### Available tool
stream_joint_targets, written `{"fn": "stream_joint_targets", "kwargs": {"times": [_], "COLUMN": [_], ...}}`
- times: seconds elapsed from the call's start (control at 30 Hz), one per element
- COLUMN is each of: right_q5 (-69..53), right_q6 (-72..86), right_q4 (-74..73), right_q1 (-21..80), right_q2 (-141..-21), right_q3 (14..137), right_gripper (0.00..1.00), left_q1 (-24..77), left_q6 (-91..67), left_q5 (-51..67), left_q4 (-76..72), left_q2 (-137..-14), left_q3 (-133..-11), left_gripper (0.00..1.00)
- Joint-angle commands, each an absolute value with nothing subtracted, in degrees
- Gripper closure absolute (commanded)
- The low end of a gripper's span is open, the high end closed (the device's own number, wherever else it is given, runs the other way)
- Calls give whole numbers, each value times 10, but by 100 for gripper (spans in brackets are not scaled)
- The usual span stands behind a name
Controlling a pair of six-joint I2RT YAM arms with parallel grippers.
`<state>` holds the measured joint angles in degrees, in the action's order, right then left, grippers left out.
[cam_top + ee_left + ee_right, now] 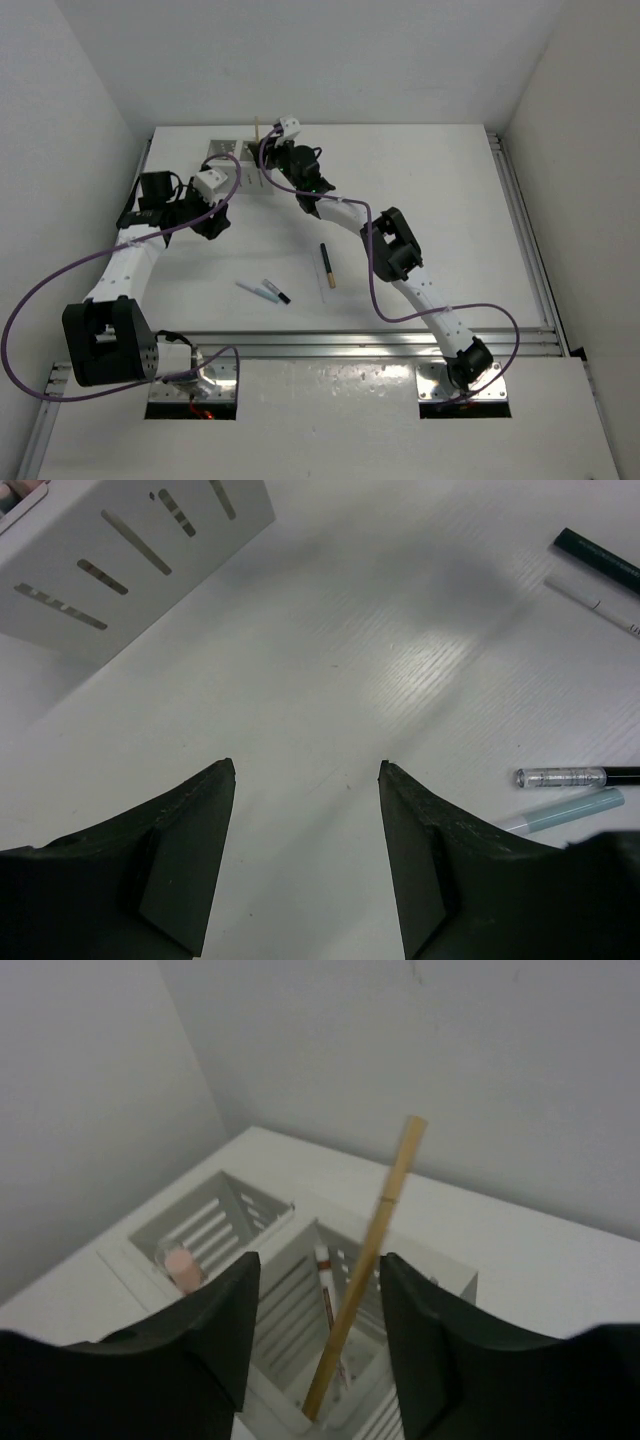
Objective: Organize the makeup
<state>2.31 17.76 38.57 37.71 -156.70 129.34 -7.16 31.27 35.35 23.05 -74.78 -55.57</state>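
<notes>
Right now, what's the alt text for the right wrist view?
A tan stick stands tilted in one compartment of a white slotted box, seen between the open jaws. A white stick leans beside it; a pink one sits in the other compartment.

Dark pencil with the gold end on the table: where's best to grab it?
Mid-length on the dark gold-ended makeup pencil, from straight above, pinching across its thin width: it lies flat on the white table with both long sides free.

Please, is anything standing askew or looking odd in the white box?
Yes. The tan stick leans steeply in the white box, its top far above the rim, untouched inside the open right pincer.
</notes>
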Motion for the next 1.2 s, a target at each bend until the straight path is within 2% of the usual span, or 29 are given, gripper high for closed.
{"fn": "stream_joint_targets", "kwargs": {"times": [0.0, 0.2, 0.27, 0.37, 0.4, 0.5, 0.63, 0.7, 0.73, 0.77, 0.8, 0.83, 0.87, 0.97, 1.17], "right_q5": [-11, -48, -49, -75, -83, -66, -10, -2, -1, -1, -1, -6, -45, -55, -16], "right_q6": [164, 134, 125, 105, 96, 12, 34, 63, 68, 71, 77, 90, 99, 134, 181], "right_q4": [415, 442, 451, 413, 388, 186, -42, -110, -154, -197, -217, -253, -285, -345, -352], "right_q1": [383, 386, 387, 390, 392, 413, 419, 415, 414, 417, 417, 417, 417, 424, 426], "right_q2": [-1523, -1443, -1397, -1304, -1263, -1170, -1087, -1065, -1056, -1055, -1056, -1061, -1068, -1084, -1085], "right_q3": [1269, 1192, 1119, 1043, 985, 920, 840, 799, 793, 788, 786, 787, 792, 806, 766], "right_gripper": [46, 24, 17, 0, 0, 0, 0, 5, 13, 32, 42, 58, 62, 57, 57], "left_q1": [-69, -69, -69, -69, -69, -69, -69, -69, -69, -69, -69, -69, -69, -64, -59], "left_q6": [316, 316, 316, 316, 316, 316, 316, 316, 316, 316, 316, 316, 316, 321, 321], "left_q5": [367, 367, 372, 372, 377, 377, 377, 377, 377, 377, 377, 383, 383, 388, 388], "left_q4": [220, 220, 220, 220, 220, 220, 220, 220, 220, 220, 220, 220, 220, 220, 220], "left_q2": [-741, -741, -741, -741, -741, -736, -736, -736, -736, -736, -736, -736, -736, -736, -736], "left_q3": [-552, -552, -552, -552, -552, -552, -547, -547, -547, -547, -547, -547, -547, -547, -536], "left_gripper": [35, 34, 34, 34, 34, 34, 34, 34, 34, 34, 34, 34, 34, 34, 34]}}
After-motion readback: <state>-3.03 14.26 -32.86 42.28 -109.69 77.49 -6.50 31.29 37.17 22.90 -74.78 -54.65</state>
